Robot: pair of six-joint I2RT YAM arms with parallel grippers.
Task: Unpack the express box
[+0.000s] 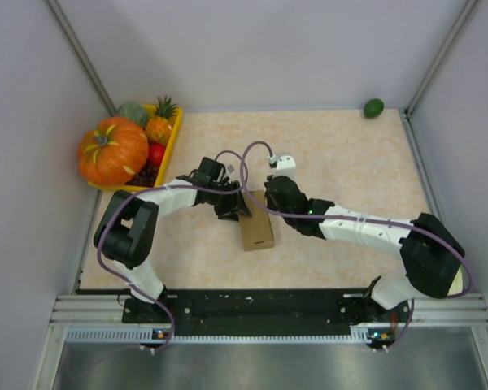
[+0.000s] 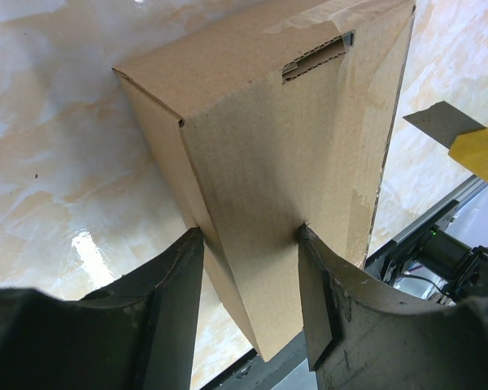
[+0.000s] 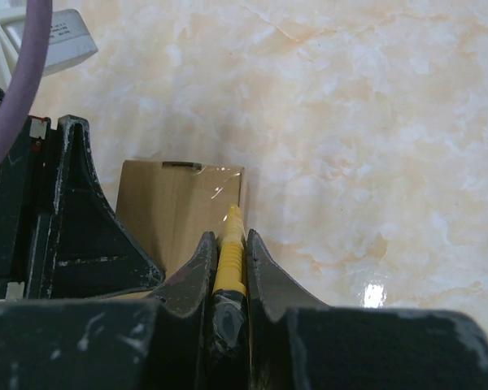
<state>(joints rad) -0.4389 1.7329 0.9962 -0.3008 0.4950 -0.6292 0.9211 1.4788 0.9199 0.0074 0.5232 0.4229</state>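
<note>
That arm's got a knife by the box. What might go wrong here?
The yellow utility knife in the right gripper points at the express box close beside the left gripper; a slip might nick its fingers. The left gripper pinches only one end of the box, so blade pressure might swivel it.

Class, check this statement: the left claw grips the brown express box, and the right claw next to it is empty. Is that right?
Not quite. The right claw is not empty: it is shut on a yellow utility knife, as the right wrist view shows. The rest stands: the left claw grips the brown express box.
</note>
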